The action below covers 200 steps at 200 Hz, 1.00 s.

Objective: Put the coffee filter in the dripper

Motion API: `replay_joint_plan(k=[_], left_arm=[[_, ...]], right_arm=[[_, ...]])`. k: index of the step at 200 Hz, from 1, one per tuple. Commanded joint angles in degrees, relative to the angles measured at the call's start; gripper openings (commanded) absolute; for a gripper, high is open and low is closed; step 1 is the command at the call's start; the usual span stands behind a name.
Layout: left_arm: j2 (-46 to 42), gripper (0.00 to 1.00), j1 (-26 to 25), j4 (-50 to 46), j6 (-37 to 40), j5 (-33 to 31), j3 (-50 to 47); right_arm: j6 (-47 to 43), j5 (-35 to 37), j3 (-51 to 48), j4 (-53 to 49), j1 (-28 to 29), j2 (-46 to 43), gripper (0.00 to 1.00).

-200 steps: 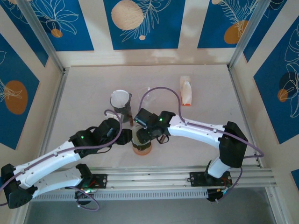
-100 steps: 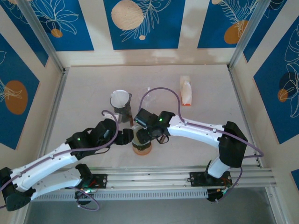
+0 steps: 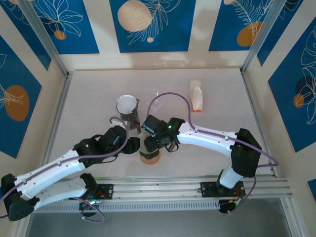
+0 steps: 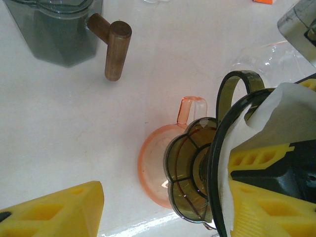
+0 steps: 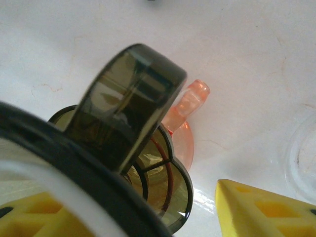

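A smoky dark dripper [image 4: 195, 173] stands on an orange cup [image 4: 153, 170] near the table's front, seen from above as the dripper [image 3: 149, 147]. The white coffee filter [image 4: 291, 116] lies inside the dripper against its rim; the filter [image 5: 34, 175] also shows as a white band. My left gripper [image 4: 158, 210] is open: one finger rests inside on the filter, the other [image 4: 54, 212] hangs well clear on the left. My right gripper [image 5: 133, 210] is open astride the dripper wall by its handle [image 5: 131, 94], with the outer finger [image 5: 266, 210] off the dripper.
A grey vessel [image 4: 57, 29] with a wooden handle [image 4: 116, 47] stands behind and to the left, holding a white filter [image 3: 127, 104]. Clear glassware [image 4: 261, 54] sits just behind the dripper. An orange-and-white packet [image 3: 196, 95] lies at the back right.
My left arm shifted slightly away from the dripper and came back. The right arm, the dripper and the filter stayed put.
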Motion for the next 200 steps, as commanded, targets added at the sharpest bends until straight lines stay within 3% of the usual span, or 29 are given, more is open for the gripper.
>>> replay_joint_plan(k=[1, 85, 200], left_arm=[[-0.1, 0.63, 0.8, -2.1, -0.4, -0.7, 0.5], [0.5, 0.64, 0.8, -0.1, -0.5, 0.7, 0.1], [0.8, 0.64, 0.8, 0.3, -0.8, 0.6, 0.0]], right_arm=[[0.7, -0.7, -1.1, 0.3, -0.3, 0.5, 0.62], [0.5, 0.8, -2.1, 4.8, -0.3, -8.3, 0.63], [3.9, 2.8, -8.7, 2.1, -2.9, -17.5, 0.62]])
